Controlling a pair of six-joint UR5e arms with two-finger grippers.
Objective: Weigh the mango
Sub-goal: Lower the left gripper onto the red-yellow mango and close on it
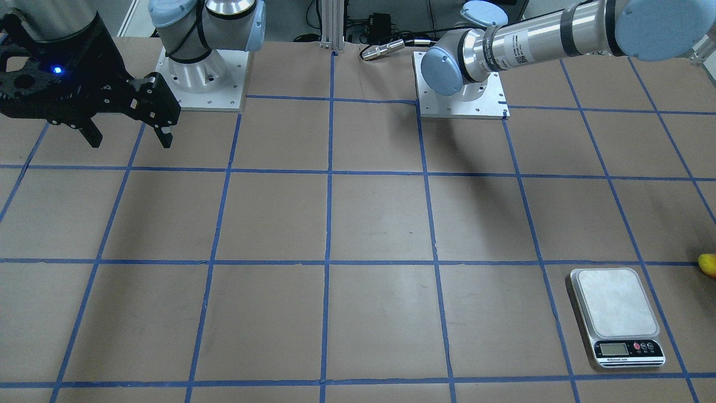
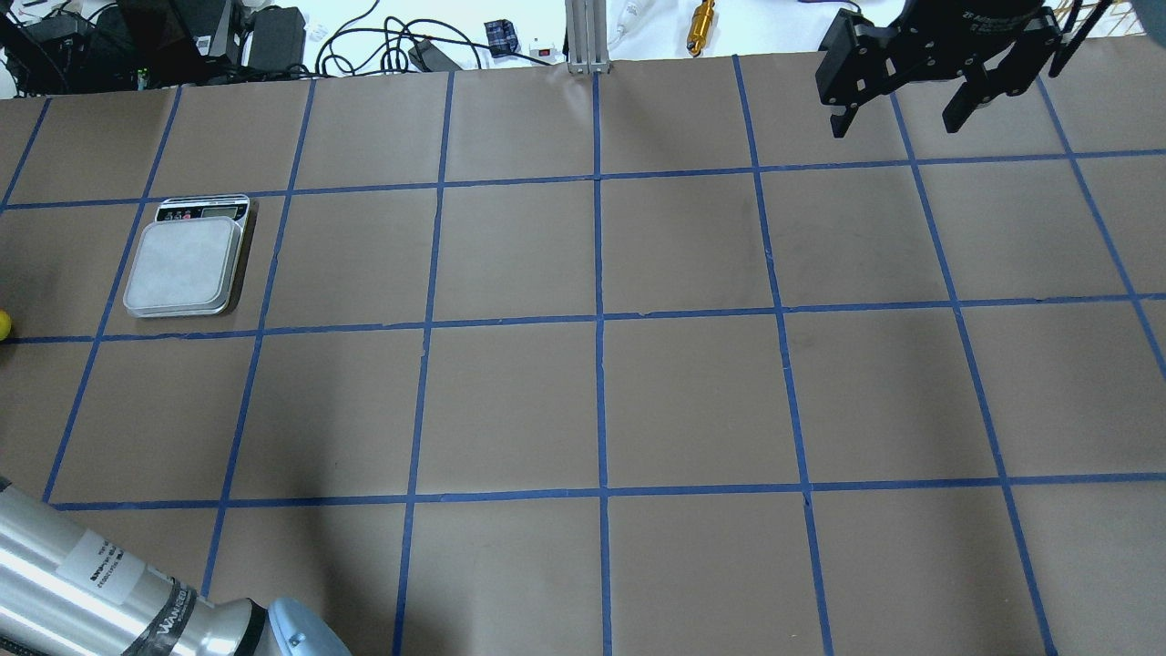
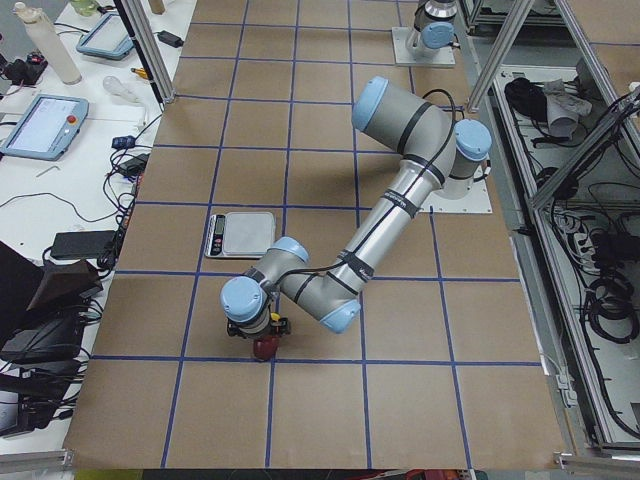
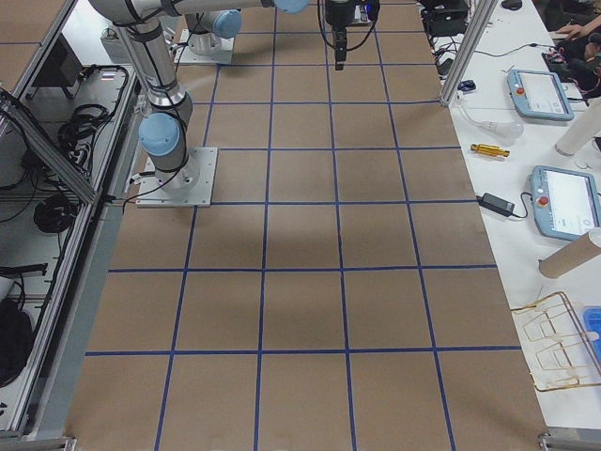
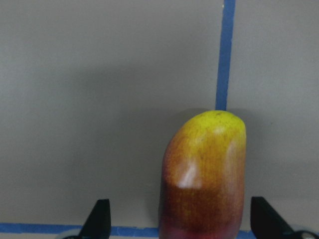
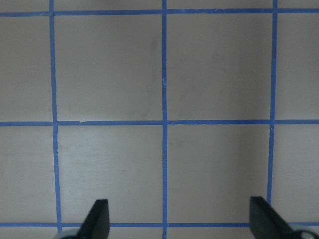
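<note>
The mango, yellow at its far end and red toward me, lies on the brown table between the open fingers of my left gripper. The fingers stand on either side of it, apart from its skin. In the exterior left view the left gripper is low over the mango, one grid square from the kitchen scale. Only the mango's yellow tip shows in the front view and in the overhead view. The scale has a bare silver platform. My right gripper is open and empty, high over the far right.
The table is brown paper with a blue tape grid. The scale sits near the operators' edge. The arm bases stand at the robot's side. Tablets and cables lie on a side bench beyond the table's edge.
</note>
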